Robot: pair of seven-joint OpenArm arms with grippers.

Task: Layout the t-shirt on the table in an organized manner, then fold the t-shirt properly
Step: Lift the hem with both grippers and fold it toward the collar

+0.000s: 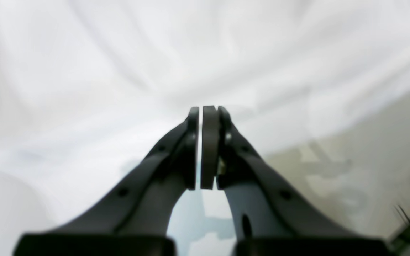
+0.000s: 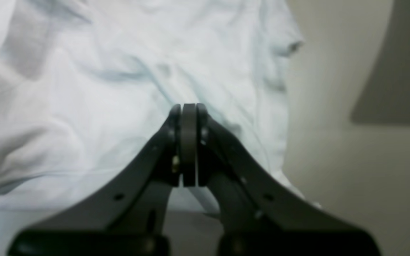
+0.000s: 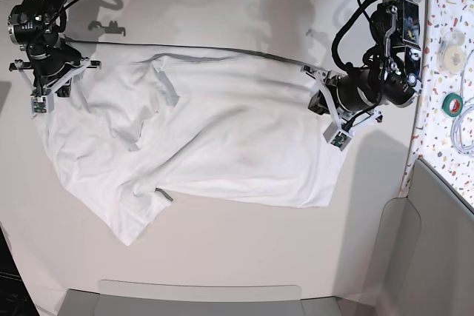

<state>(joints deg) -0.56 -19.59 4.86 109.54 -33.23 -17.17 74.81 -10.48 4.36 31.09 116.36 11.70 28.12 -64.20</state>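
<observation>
Base view, left to right. At the far left, the right gripper (image 3: pixel 46 86) is clenched, its jaws pressed together with no gap; in the right wrist view (image 2: pixel 188 117) the dark pads meet flush above the cloth, and whether any fabric is pinched between them cannot be told. Its arm reaches in from the upper left corner, wrist angled downward over the shirt's left edge. The t-shirt (image 3: pixel 222 138) lies spread and wrinkled across the middle of the table (image 3: pixel 237 257), one sleeve trailing toward the lower left. At the right, the left gripper (image 3: pixel 332 112) is likewise closed at the shirt's right edge; the left wrist view (image 1: pixel 208 117) shows only a hairline slit between its pads. Its arm descends from the upper right, elbow bent, beside a speckled panel (image 3: pixel 444 116).
</observation>
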